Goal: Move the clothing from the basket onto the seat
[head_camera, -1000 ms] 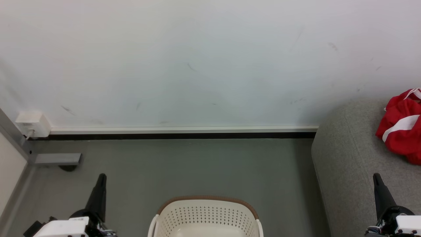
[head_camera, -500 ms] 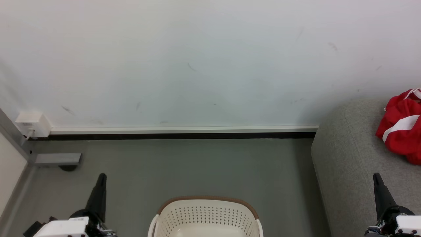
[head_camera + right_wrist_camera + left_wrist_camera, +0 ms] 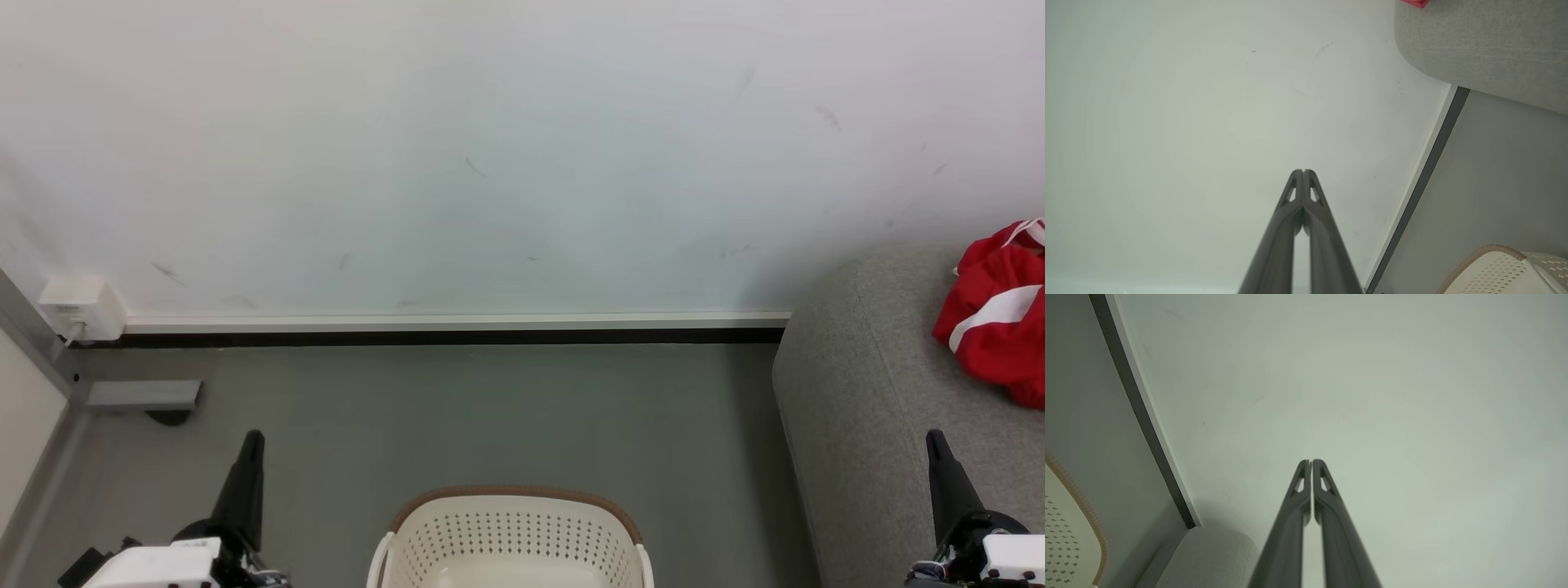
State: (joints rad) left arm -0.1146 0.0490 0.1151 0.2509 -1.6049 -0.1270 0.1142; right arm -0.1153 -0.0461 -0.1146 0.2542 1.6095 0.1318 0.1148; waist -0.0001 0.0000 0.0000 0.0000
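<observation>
Jaws together and empty on left gripper and right gripper; bright-red white-striped fabric clothing heaped on light grey upholstered sofa seat; cream-white perforated plastic basket on grey floor between grippers.

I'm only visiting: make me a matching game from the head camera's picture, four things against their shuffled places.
1. bright-red clothing with white stripes
2. cream perforated plastic basket with brown rim
3. light grey fabric sofa
4. small white wall box

a. on the floor, bottom middle
b. low on the wall, far left
c. lying on the sofa
d. at the right side

Pairs: 1-c, 2-a, 3-d, 4-b
</observation>
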